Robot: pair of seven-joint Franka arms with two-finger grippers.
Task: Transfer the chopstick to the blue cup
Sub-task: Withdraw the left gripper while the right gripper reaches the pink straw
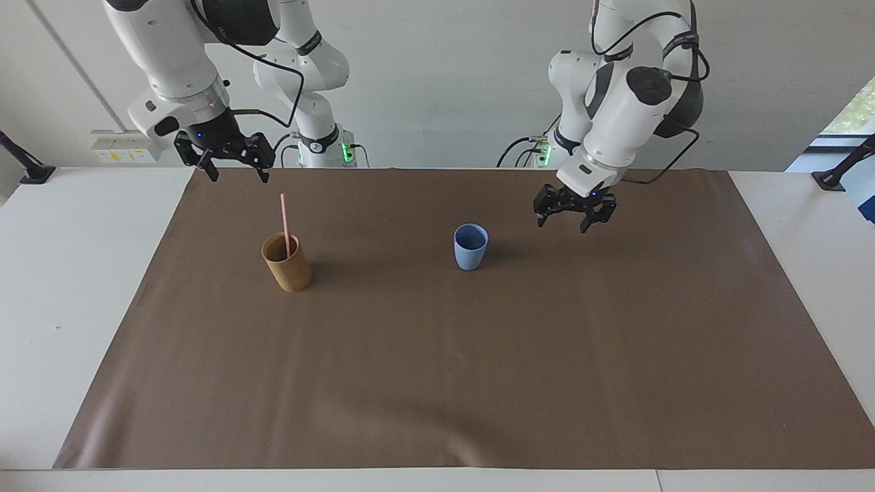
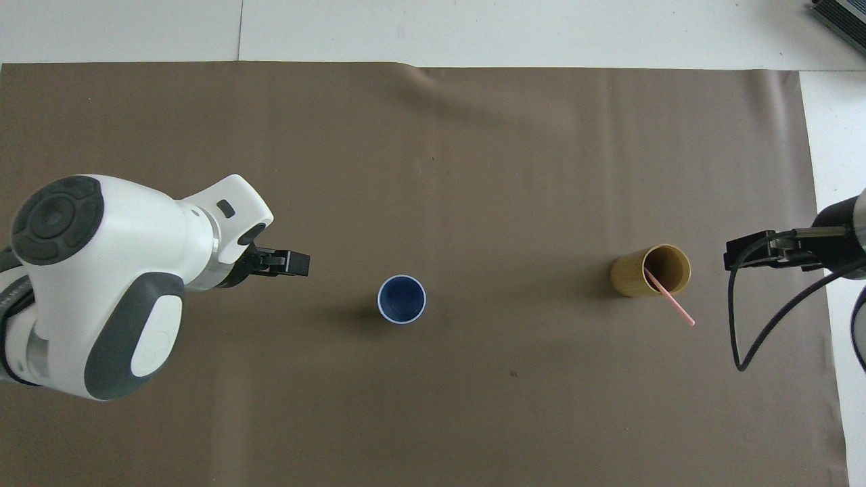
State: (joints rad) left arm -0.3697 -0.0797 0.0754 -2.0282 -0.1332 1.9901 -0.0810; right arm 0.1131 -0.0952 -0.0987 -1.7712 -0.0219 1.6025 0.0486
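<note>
A brown paper mat (image 1: 478, 383) covers most of the white tabletop (image 1: 61, 328). On it, toward the right arm's end, stands a tan cylindrical cup (image 1: 286, 262); the thin pale pink straw-like chopstick (image 1: 284, 222) leans inside it, its top well above the rim. The small light-blue tapering plastic cup (image 1: 470, 247) stands upright near the mat's middle, nothing between the two cups. The left hand (image 1: 573, 217) hangs open and empty over the mat beside the blue cup. The right hand (image 1: 229, 164) hangs open and empty over the tan cup's end of the mat.
</note>
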